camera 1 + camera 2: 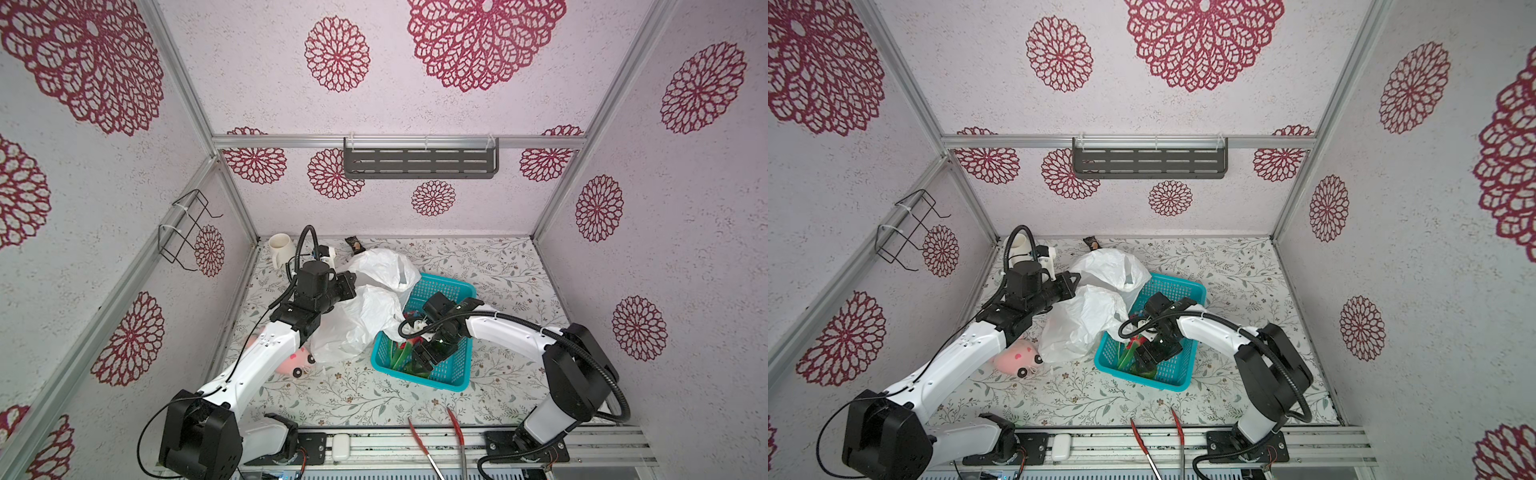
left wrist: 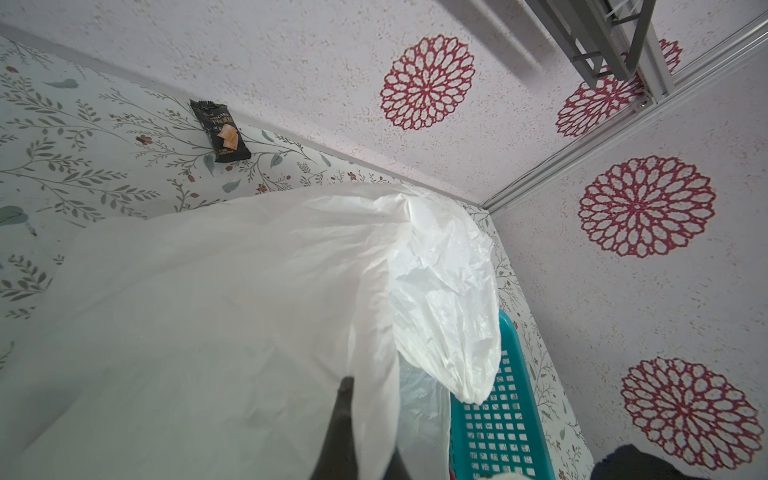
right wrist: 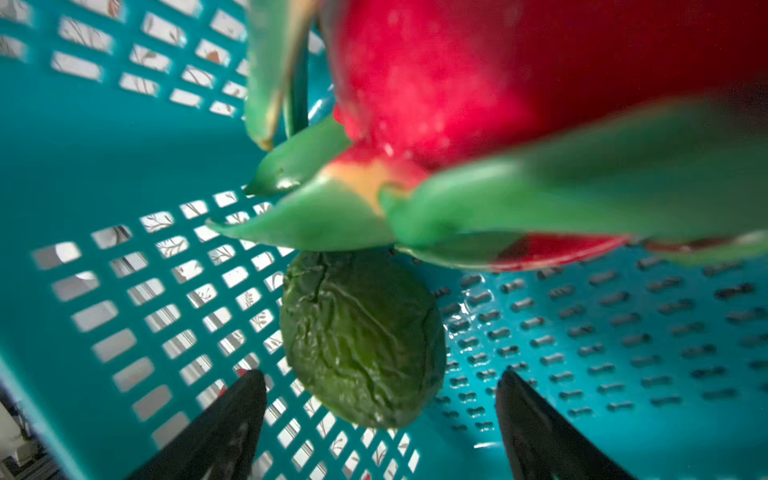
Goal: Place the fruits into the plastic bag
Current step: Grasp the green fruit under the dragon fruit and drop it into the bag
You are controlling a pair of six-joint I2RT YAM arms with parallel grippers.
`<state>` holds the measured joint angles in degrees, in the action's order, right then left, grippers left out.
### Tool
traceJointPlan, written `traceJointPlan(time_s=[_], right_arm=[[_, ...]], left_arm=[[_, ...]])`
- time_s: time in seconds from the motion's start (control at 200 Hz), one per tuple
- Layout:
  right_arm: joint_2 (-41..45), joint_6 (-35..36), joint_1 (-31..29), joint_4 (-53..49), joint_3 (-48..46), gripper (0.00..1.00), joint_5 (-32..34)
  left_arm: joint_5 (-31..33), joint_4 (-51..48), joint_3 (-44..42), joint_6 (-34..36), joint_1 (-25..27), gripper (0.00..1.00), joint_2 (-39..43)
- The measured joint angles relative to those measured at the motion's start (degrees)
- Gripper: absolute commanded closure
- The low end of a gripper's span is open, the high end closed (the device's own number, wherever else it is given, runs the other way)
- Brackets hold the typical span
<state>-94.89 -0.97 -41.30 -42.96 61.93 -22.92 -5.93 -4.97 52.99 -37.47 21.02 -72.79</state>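
In the right wrist view, the black fingers of the right gripper are seen spread wide, with nothing gripped. The near end of a dark green, wrinkled avocado lies between them, and a gap is left on each side of it. Closest to the lens a red dragon fruit is seen, blurred, with its green scales reaching over the avocado's far end. Both fruits are held in a teal perforated basket.

In both top views the basket is placed near the middle of the floral table, and the right gripper is lowered into its near part. The white plastic bag is crumpled just left of the basket, with one edge draped over the basket's left rim. The left gripper is closed on the bag's film at its far-left part. In the left wrist view the film is stretched over one dark finger.

A pink plush toy lies just beside the bag's near-left edge, under the left arm. A white mug stands in the far-left corner, and a dark snack packet lies at the far edge. Red tongs are laid at the near edge.
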Motion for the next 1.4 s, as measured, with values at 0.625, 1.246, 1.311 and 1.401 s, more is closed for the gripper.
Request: traceJointPlan(time_s=[0.625, 1.246, 1.311, 1.401], right_arm=[[-1.4, -6.4, -0.4, 7.5, 1.2, 0.58, 12.0], [19.9, -12.9, 15.2, 17.9, -1.9, 0.61, 6.6], [17.7, -13.7, 15.0, 20.0, 0.1, 0.61, 4.5], [13.9, -14.6, 13.9, 23.0, 2.3, 0.6, 2.5]], left_arm=[[-1.3, 0.0, 0.0, 0.8, 0.0, 1.0, -0.3], [-2.2, -0.1, 0.0, -0.1, 0.0, 1.0, 0.0], [-2.1, -0.3, 0.0, -0.3, 0.0, 1.0, 0.4], [-2.1, -0.4, 0.0, -0.4, 0.0, 1.0, 1.4]])
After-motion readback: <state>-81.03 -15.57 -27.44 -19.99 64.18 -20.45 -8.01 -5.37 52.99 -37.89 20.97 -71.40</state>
